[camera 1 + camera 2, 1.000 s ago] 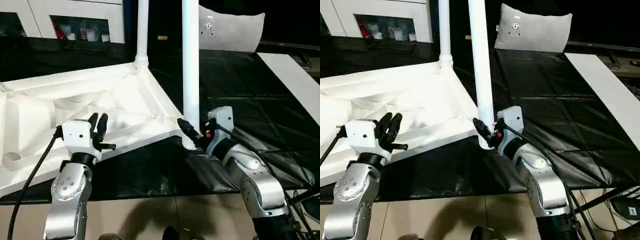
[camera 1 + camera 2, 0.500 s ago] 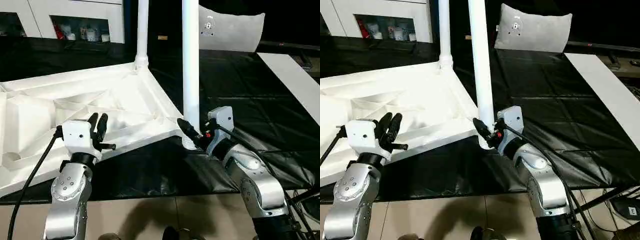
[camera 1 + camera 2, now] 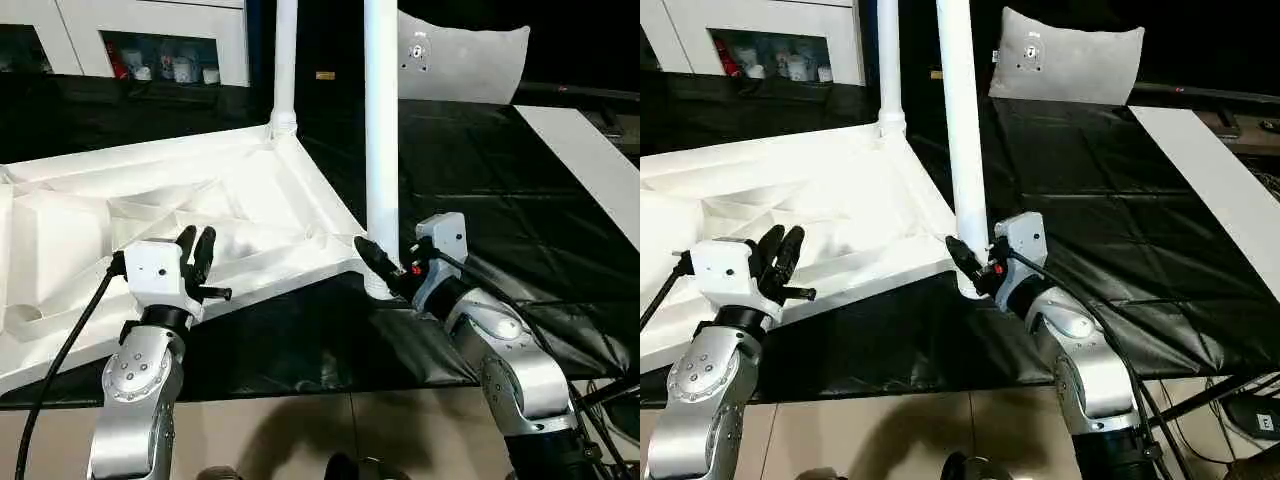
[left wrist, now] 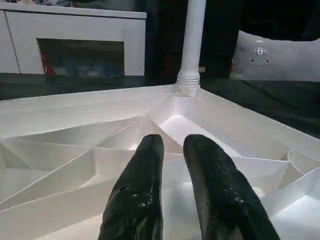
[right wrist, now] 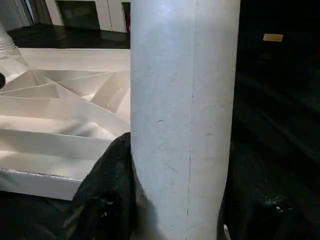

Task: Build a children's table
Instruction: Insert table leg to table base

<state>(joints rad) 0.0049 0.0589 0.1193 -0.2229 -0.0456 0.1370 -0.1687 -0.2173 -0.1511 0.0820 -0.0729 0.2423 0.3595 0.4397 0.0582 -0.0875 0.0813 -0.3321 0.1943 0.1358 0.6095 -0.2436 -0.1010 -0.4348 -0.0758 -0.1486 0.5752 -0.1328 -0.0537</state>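
The children's table lies upside down: its white square top [image 3: 250,190] has the ribbed underside facing up. One white leg [image 3: 285,60] stands in the far corner socket. A second leg [image 3: 381,120] stands upright at the near right corner, and my right gripper [image 3: 383,265] is shut on its lower end; the right wrist view has this leg [image 5: 182,115] close up with a black finger [image 5: 107,190] beside it. My left gripper [image 3: 197,238] hovers over the top's near edge, fingers [image 4: 142,190] slightly apart with nothing between them.
The black-sheeted work table [image 3: 480,180] carries everything; its front edge runs just ahead of my forearms. A grey cushion [image 3: 465,65] lies at the back right, a white board [image 3: 590,160] along the right side, and white cabinets [image 3: 150,40] behind.
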